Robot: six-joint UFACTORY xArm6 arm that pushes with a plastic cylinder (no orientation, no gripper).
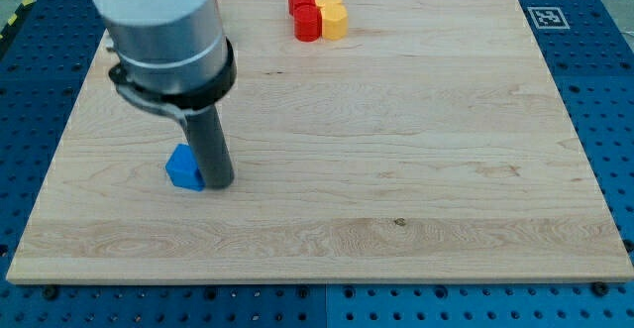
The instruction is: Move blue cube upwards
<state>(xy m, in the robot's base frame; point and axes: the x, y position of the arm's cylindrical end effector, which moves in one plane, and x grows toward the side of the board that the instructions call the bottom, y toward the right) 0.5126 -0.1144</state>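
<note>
The blue cube (183, 167) sits near the left, near edge of the wooden board (396, 150), with my tip (220, 184) touching its right side. It is a bare rod with nothing to open or close. 2 red blocks (305, 13) and 2 yellow blocks (334, 17) cluster together at the far edge.

wooden counter (396, 169) bare above small blue cube (183, 167), my tip (219, 184) touching cube's right, red star block (305, 13) and yellow blocks (334, 16) far at view's top

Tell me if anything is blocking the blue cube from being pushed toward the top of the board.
Nothing visible blocks it. My tip sits right beside the blue cube, on its right. Above the cube there is only bare board; the red block and yellow blocks are far off to the upper right.
</note>
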